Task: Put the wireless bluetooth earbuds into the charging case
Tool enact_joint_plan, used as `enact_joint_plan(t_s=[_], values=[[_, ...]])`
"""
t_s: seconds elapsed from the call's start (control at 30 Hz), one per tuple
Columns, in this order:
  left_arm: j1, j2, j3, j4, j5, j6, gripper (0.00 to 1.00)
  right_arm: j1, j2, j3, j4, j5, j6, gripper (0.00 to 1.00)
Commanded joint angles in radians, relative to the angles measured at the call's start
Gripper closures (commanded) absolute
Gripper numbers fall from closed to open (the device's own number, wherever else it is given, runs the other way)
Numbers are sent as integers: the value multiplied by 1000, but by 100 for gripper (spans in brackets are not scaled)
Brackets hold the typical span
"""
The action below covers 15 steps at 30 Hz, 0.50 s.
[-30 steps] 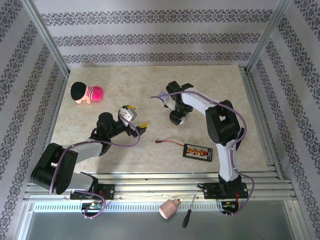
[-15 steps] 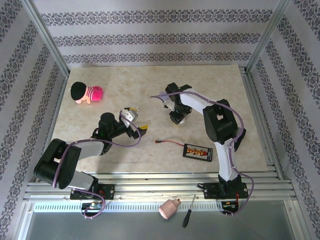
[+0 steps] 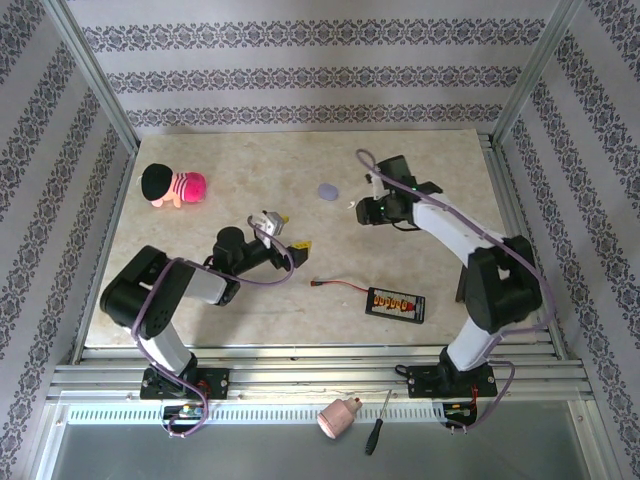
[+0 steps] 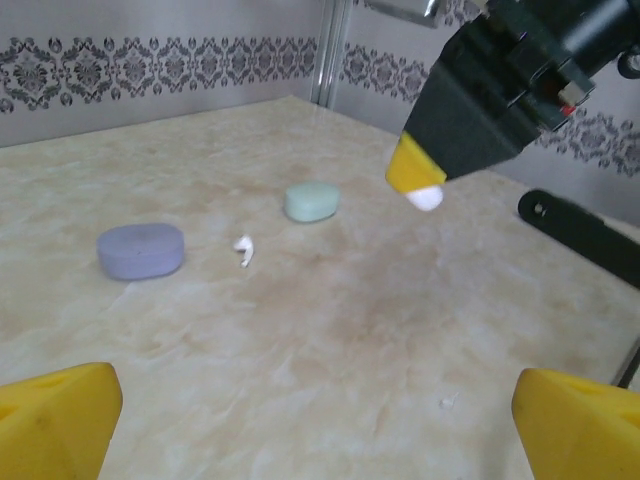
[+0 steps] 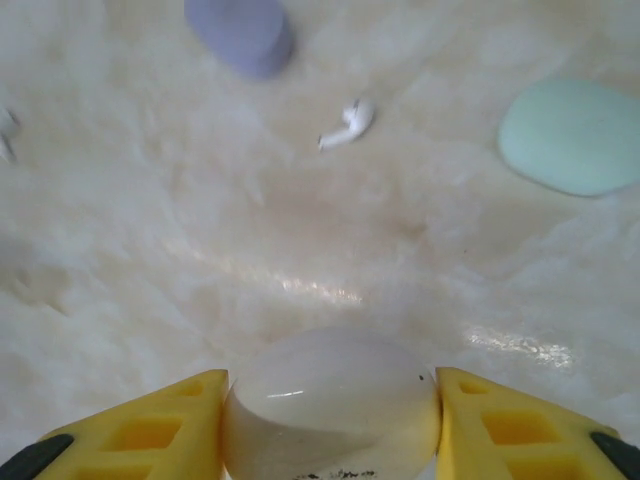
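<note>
A white case (image 5: pixel 330 395) is clamped between the yellow fingers (image 5: pixel 150 435) of the right gripper (image 5: pixel 330 430), with both pads pressed against its sides. In the left wrist view it is seen lifted clear of the table (image 4: pixel 330 330), held at the tip of that gripper.

One white earbud (image 4: pixel 243 250) is seen lying loose on the table, between a lavender case (image 4: pixel 140 250) and a green case (image 4: pixel 311 201) and apart from both. Both of these cases are resting flat on the marbled top, well apart from each other.

The left gripper (image 4: pixel 320 430) is spread wide, with nothing caught between its fingers (image 4: pixel 55 420). It is kept low over the table and pointed toward the earbud and the two resting cases.

In the top view a pink plush (image 3: pixel 172 185) is seen at the far left of the table, and a battery (image 3: pixel 395 303) with a thin lead is laid near the front edge, between the two arms.
</note>
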Motion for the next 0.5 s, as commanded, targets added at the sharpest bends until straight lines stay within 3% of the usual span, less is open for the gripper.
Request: enact_joint_plan(t_s=[0.0, 0.27, 0.47], values=[[-52, 65, 57, 200, -67, -132, 0, -29, -78, -77, 186, -158, 195, 61], [-201, 190, 202, 216, -256, -92, 3, -47, -203, -181, 410, -285, 405, 64], [-241, 252, 296, 217, -260, -86, 8, -40, -228, -177, 411, -314, 420, 64]])
